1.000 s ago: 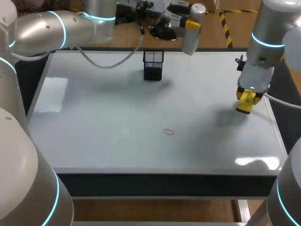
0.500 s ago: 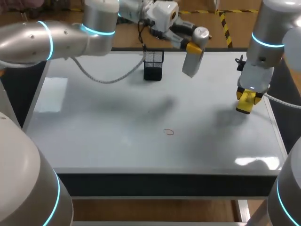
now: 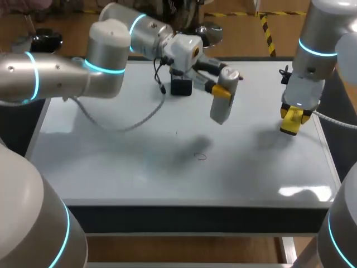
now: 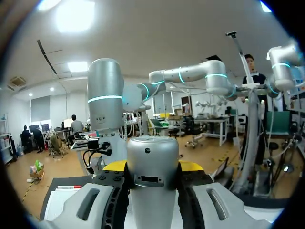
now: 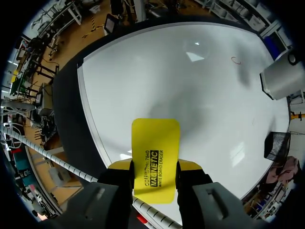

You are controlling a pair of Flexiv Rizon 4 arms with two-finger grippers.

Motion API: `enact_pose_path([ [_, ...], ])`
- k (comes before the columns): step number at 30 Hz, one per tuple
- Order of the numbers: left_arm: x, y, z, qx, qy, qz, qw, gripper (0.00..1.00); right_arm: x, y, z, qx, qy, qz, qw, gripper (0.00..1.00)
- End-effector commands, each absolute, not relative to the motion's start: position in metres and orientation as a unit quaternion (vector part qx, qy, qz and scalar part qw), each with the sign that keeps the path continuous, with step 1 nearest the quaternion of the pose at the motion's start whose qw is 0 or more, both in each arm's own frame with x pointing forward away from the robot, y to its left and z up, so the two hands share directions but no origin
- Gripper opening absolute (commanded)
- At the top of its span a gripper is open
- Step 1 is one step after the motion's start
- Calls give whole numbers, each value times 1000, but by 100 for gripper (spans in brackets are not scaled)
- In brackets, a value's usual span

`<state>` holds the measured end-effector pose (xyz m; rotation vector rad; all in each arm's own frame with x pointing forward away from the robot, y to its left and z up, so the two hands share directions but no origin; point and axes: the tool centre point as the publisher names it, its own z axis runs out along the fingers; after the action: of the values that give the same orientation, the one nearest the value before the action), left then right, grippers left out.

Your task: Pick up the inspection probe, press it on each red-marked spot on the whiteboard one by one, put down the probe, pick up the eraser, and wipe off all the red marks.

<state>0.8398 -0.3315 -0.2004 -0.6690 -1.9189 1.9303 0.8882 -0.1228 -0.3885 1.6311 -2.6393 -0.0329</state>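
- My left gripper (image 3: 219, 91) is clamped on the inspection probe (image 3: 222, 106), which hangs tilted over the whiteboard (image 3: 111, 156), apart from the one red mark (image 3: 200, 156) I can see.
- Pressed at this slant, the tip could skid off the ring or smear it.
- The mesh holder (image 3: 181, 87) sits just behind my wrist; a careless swing could topple it.
- My right gripper (image 5: 155, 167) pinches the yellow eraser (image 5: 156, 138) near the board's right edge; wiping early would erase the mark untested.

With the whiteboard's (image 3: 111, 156) centre as the dial in the head view, the holder (image 3: 179, 88) is standing at 12 o'clock by the far edge. The probe (image 3: 221, 107) is hanging at 2 o'clock, clamped in the left gripper (image 3: 221, 90). The eraser (image 3: 290, 125) is sitting at 3 o'clock near the edge, clamped in the right gripper (image 3: 294, 116). The mark (image 3: 200, 157) is lying at 5 o'clock, just off centre.
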Motion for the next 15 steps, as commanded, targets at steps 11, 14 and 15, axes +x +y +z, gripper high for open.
enact_pose_path([
  [11, 802, -317, -229, -171, -674, 705, 135, 0, 888, -123, -388, 527, -850, -10, 20, 0],
  [14, 800, -314, -236, -173, -674, 703, 146, 0, 888, -123, -388, 527, -850, -10, 20, 0],
  [15, 800, -313, -238, -173, -673, 704, 149, 0, 888, -123, -388, 527, -850, -10, 20, 0],
])
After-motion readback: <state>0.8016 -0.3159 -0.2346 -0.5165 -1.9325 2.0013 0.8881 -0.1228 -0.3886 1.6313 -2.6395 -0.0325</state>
